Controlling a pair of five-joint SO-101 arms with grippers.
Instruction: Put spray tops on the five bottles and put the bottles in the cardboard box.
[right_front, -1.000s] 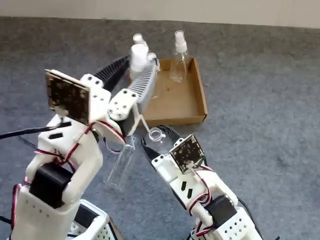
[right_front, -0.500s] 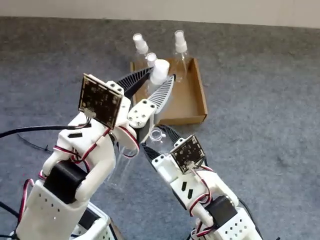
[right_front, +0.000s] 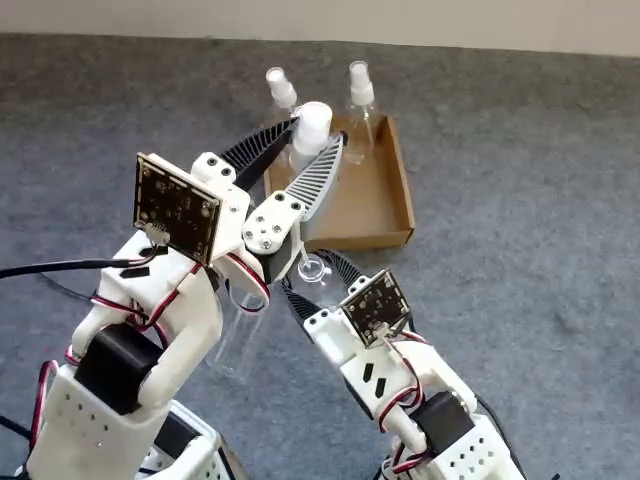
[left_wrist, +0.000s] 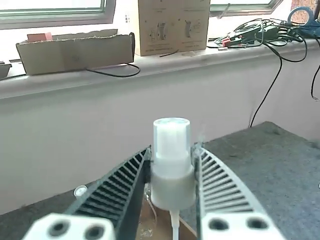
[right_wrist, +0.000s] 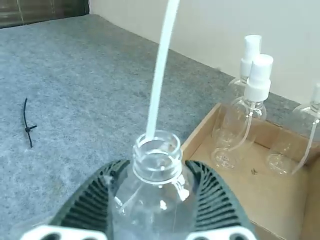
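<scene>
White spray top (left_wrist: 171, 172) is clamped by the left hand (right_front: 314, 134), its tube (right_wrist: 160, 75) at the mouth of the bottle (right_wrist: 152, 202) clamped by the right hand (right_wrist: 156, 169).

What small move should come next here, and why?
Probably lower the left gripper straight down: the tube of its spray top is inside the neck of the bottle held by the right gripper, but the cap hangs above it.

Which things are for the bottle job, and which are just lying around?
For the job:
spray top in the left hand
open bottle in the right hand
cardboard box
capped bottles at the box
lying bottle on the carpet

Just lying around:
black tie
boxes and cables on the windowsill
</scene>
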